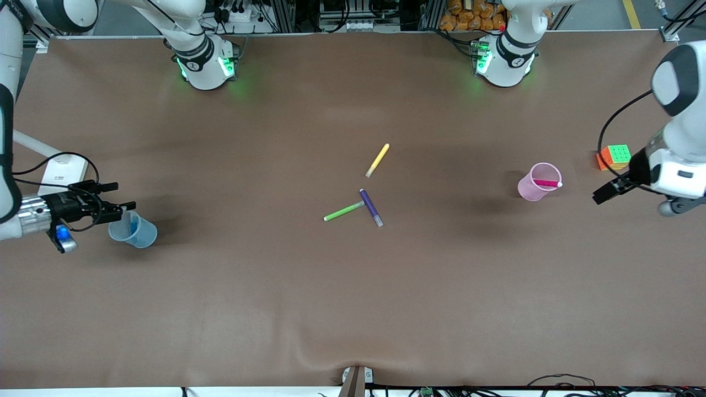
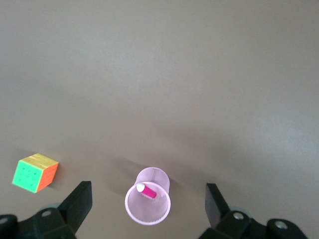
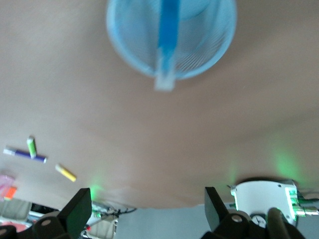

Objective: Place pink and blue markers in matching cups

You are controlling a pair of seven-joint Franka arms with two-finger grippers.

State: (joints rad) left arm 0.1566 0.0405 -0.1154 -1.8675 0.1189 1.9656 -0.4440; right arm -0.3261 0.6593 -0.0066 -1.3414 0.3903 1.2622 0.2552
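Observation:
The pale pink cup (image 1: 530, 188) stands toward the left arm's end of the table with the pink marker (image 1: 547, 183) inside it, its pale cap at the rim. The left wrist view shows the same cup (image 2: 158, 179) and marker (image 2: 148, 191). My left gripper (image 1: 609, 191) hangs open and empty beside that cup (image 2: 147, 194). The pale blue cup (image 1: 138, 234) stands toward the right arm's end with the blue marker (image 1: 133, 220) leaning inside; the right wrist view shows both cup (image 3: 129, 35) and marker (image 3: 168, 35). My right gripper (image 1: 118, 197) is open and empty beside it (image 3: 147, 199).
A yellow marker (image 1: 378, 160), a green marker (image 1: 344, 211) and a dark purple marker (image 1: 371, 208) lie mid-table, the green touching the purple. A coloured puzzle cube (image 1: 614, 157) sits near the left gripper, also in the left wrist view (image 2: 35, 172).

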